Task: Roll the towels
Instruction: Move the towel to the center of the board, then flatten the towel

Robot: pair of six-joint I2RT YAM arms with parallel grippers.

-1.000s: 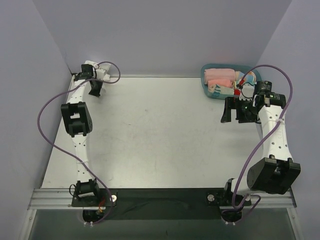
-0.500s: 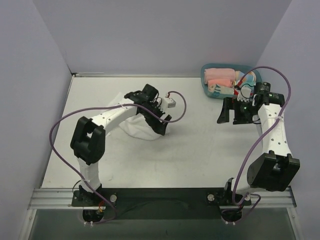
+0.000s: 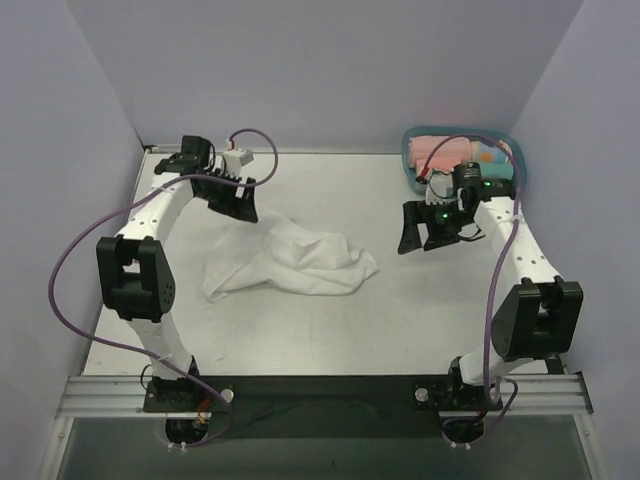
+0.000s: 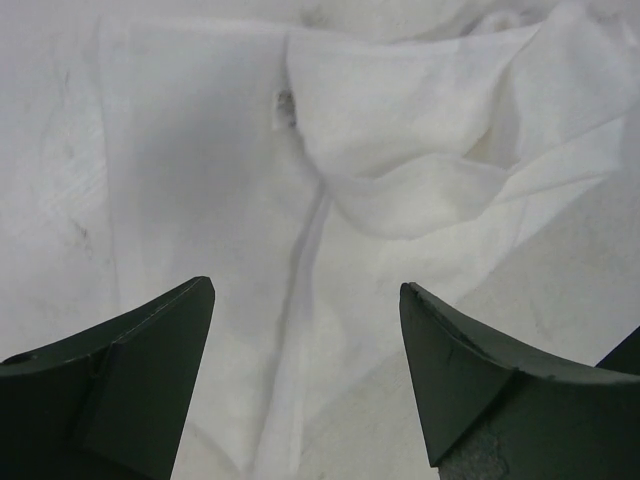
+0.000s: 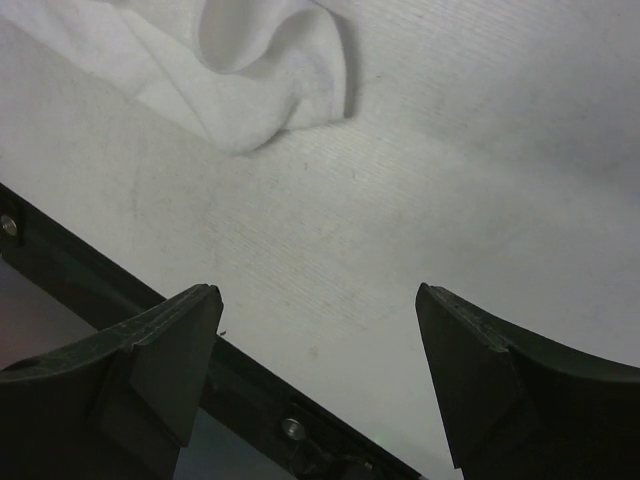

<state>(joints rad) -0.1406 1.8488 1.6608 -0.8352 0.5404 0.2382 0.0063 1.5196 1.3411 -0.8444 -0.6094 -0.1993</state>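
- Left gripper [image 3: 240, 207]: jaws spread wide with nothing between them. Its wrist view shows only cloth under the gap. It hangs at the far-left edge of the towel [image 3: 300, 262].
- Towel: one white sheet, crumpled and part-folded on the table [image 3: 330, 340], not yet spread flat. Its long axis runs roughly left to right, from a thin tail at the near left to a bunched lump at the right end. A small grey tag [image 4: 284, 101] shows beside a fold, ahead of the left gripper's jaws.
- Right gripper [image 3: 411, 233]: jaws likewise spread, holding nothing. Its wrist view shows bare table under the gap and the towel's bunched end ahead. It sits to the right of the towel, apart from it.
- Basket [image 3: 512, 150]: beyond the towel's right end, at the far side. The pink things inside are probably rolled cloths [image 3: 442, 150], but the right arm partly hides them.
- Judgement: the left gripper is the nearer one and is already at the cloth. The right gripper would have to travel leftward to reach the bunched end. We judge that flattening along the long axis comes before any rolling.
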